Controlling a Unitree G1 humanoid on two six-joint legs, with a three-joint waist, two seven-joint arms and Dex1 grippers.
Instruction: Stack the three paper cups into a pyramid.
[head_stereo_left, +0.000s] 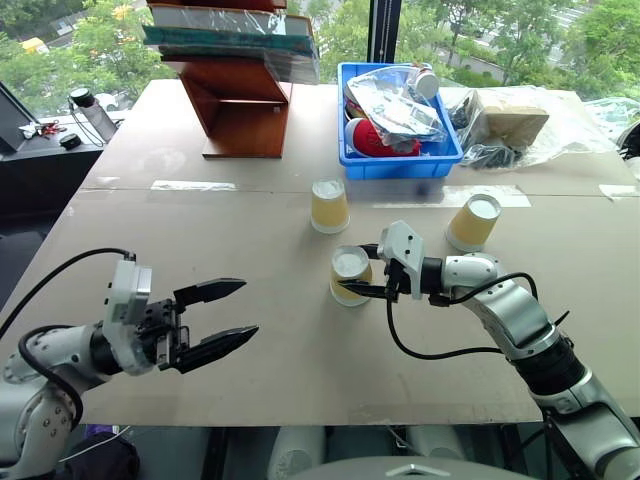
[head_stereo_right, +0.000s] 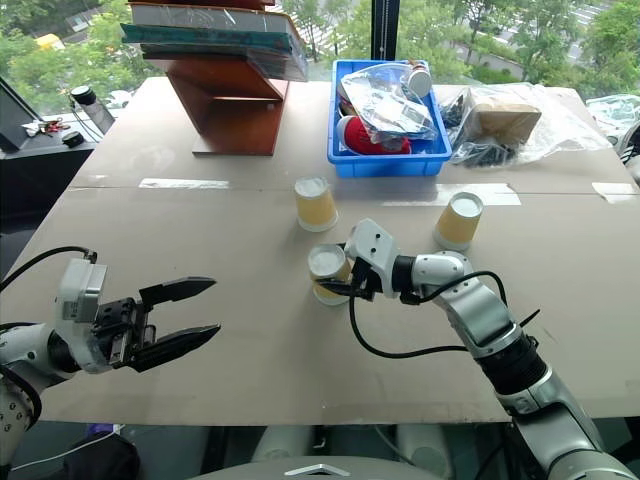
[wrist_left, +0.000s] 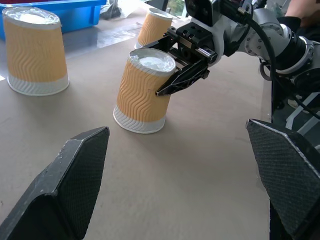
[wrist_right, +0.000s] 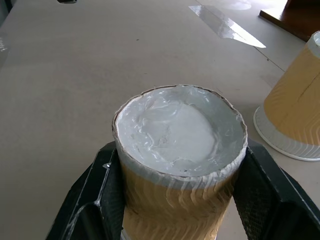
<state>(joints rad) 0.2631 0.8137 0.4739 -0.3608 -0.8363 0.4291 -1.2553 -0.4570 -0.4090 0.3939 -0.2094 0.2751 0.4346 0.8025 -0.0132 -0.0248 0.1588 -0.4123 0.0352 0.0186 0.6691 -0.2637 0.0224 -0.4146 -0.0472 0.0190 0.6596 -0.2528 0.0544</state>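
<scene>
Cup in grip: the near cup (head_stereo_left: 349, 274) sits upside down between the two fingers of the right gripper (head_stereo_left: 372, 290), which clasp its ribbed side just under the white base; it stands near the table's middle.
Cup tilt: it stands upright, base up, with its rim flat on the table (head_stereo_left: 250, 350).
Second cup: the middle cup (head_stereo_left: 329, 205) stands upright on its rim, base up, at about 11 o'clock from the held one and apart from it.
Third cup: the right-hand cup (head_stereo_left: 472, 222) stands at about 2 o'clock from the held cup, well apart, upright on its rim, base up.
Left gripper: the left gripper (head_stereo_left: 222, 315) hangs over the near left part of the table with its fingers spread wide and nothing between them, at about 8 o'clock from the held cup.
Surface: a pale brown board tabletop with strips of clear tape.
Beyond: a blue bin (head_stereo_left: 398, 160) of bagged things at 12 o'clock, a wooden stand (head_stereo_left: 243, 105) with books on it at 11 o'clock, crumpled plastic bags (head_stereo_left: 520, 125) at 1 o'clock, windows with green trees behind.
</scene>
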